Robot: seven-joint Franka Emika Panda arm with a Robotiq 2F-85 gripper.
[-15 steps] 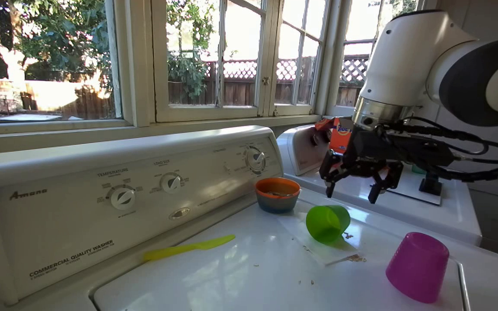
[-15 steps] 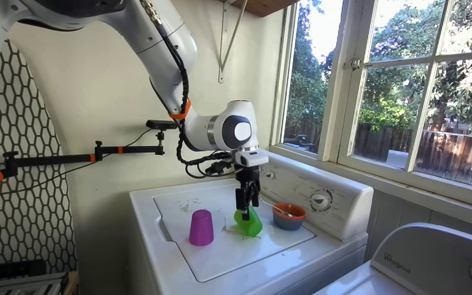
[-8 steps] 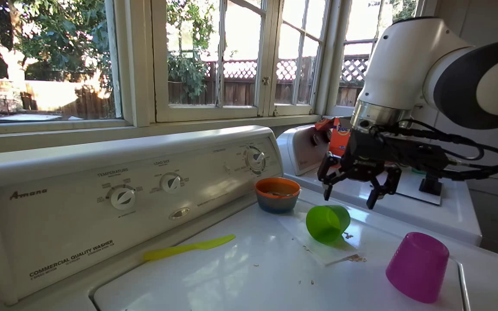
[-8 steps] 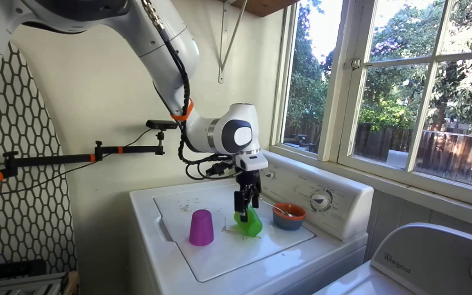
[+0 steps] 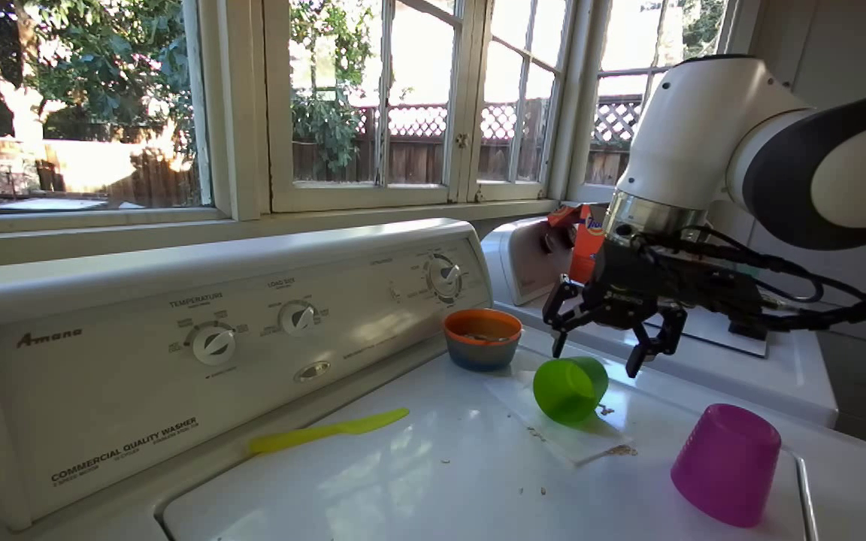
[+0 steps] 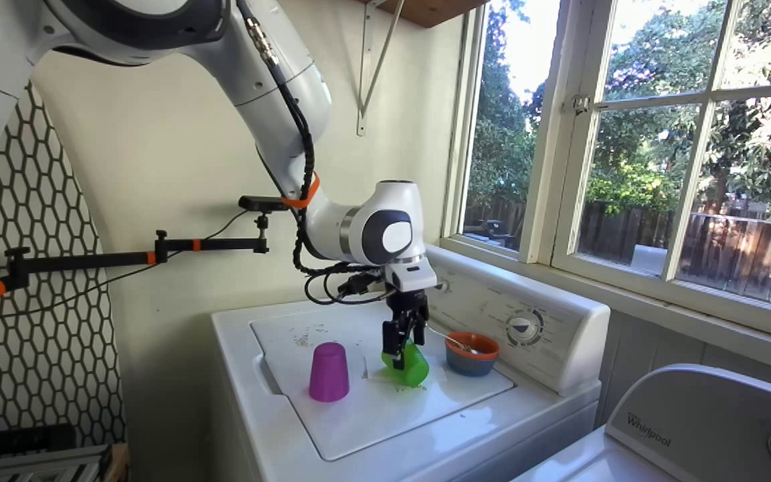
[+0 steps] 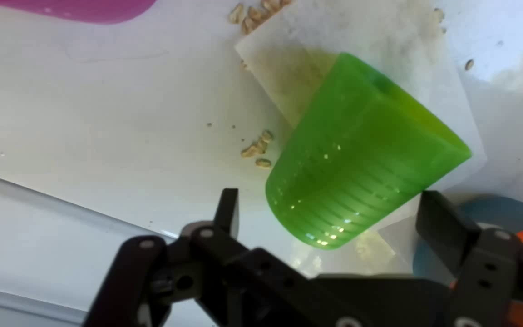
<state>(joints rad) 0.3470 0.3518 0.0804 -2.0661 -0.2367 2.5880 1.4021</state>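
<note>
Wrist view, and there was the green cup (image 7: 357, 154), lying on its side! The jaws stood spread wide, nothing in their grip, and both exterior views had them hanging just above that cup; whether they brushed it, you couldn't tell. White paper (image 7: 420, 54) lay under the green cup, and a few tan flakes (image 7: 257, 149) sat just beside it on the washer (image 5: 373, 496). Wider out we went: near the green cup, upright, stood the orange-rimmed bowl (image 6: 471, 365), and on the cup's opposite flank sat the purple cup (image 5: 730, 466), bottom up! In an exterior view the yellow knife (image 5: 328, 430) lay flat, well apart from the green cup. Beyond the green cup an orange Tide box (image 5: 587, 252) peeked out, and farthest of all from it stood the windows (image 5: 470, 105), bright with daylight.
</note>
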